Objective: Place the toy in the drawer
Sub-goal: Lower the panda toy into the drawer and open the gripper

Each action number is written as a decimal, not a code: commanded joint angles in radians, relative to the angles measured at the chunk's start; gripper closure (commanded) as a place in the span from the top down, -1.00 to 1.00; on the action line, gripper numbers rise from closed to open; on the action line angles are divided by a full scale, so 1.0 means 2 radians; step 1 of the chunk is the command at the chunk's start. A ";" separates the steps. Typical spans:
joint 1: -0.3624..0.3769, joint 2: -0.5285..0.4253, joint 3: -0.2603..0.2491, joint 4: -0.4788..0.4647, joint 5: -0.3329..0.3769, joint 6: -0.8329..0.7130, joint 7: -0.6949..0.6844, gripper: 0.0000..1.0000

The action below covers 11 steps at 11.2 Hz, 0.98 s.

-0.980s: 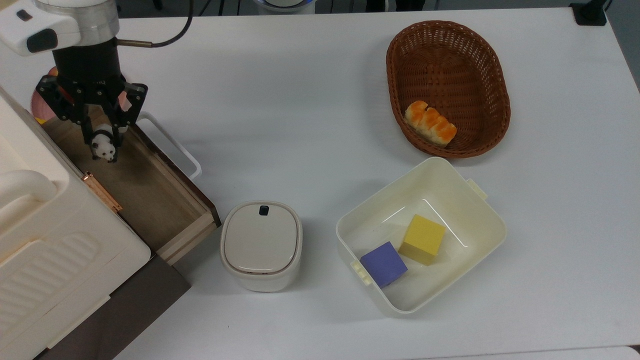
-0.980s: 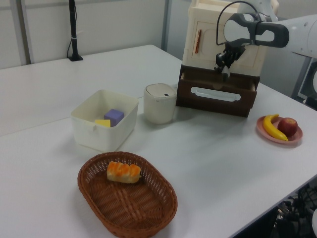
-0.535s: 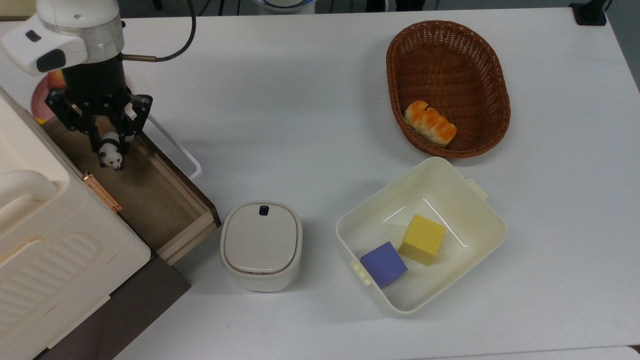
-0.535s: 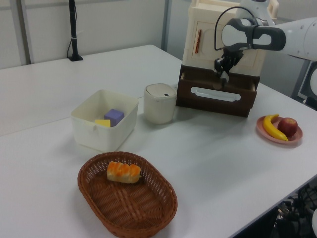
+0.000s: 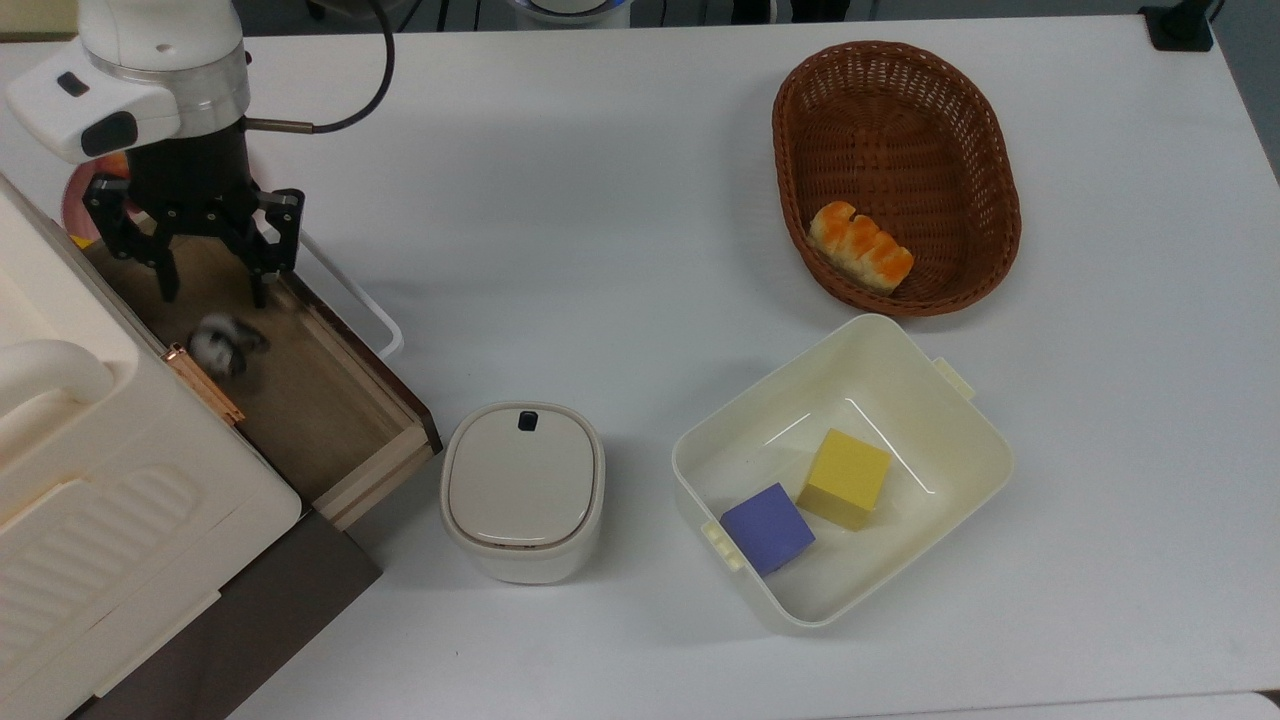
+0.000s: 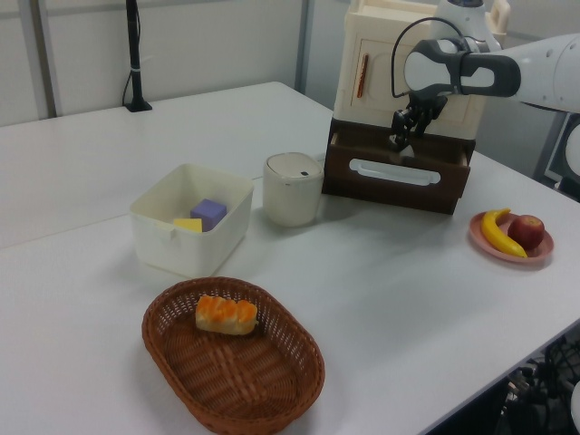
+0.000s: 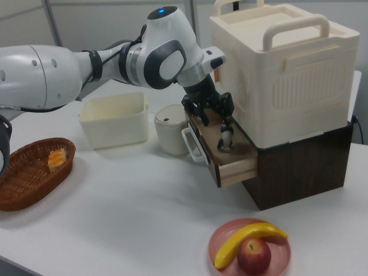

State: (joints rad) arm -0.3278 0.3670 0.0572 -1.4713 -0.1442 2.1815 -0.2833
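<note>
One toy (image 5: 222, 343) sits in the drawer (image 5: 320, 400) (hand (image 5: 210, 290) above, fingers apart, empty).

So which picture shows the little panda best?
The right view. There the toy looks sharp inside the drawer, just below the open gripper. The top view shows it as a blurred blob in the drawer. In the left view I cannot make it out.

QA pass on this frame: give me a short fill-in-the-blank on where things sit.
1. The toy lies inside the open ____.
2. The end effector above the drawer has its fingers ____.
3. The purple cube and yellow cube sit in the cream ____.
4. The wicker basket holds a piece of ____.

Missing words: drawer; open; tub; bread
</note>
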 commanded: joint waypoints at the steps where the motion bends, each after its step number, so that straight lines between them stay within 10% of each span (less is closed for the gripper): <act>1: 0.004 -0.008 -0.003 -0.014 -0.015 0.006 0.007 0.88; 7: 0.016 -0.041 0.022 -0.013 -0.006 -0.039 0.111 1.00; 11: 0.098 -0.091 0.024 -0.013 -0.002 -0.178 0.233 1.00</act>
State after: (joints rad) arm -0.2243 0.2638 0.1152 -1.4675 -0.1561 1.9565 0.0434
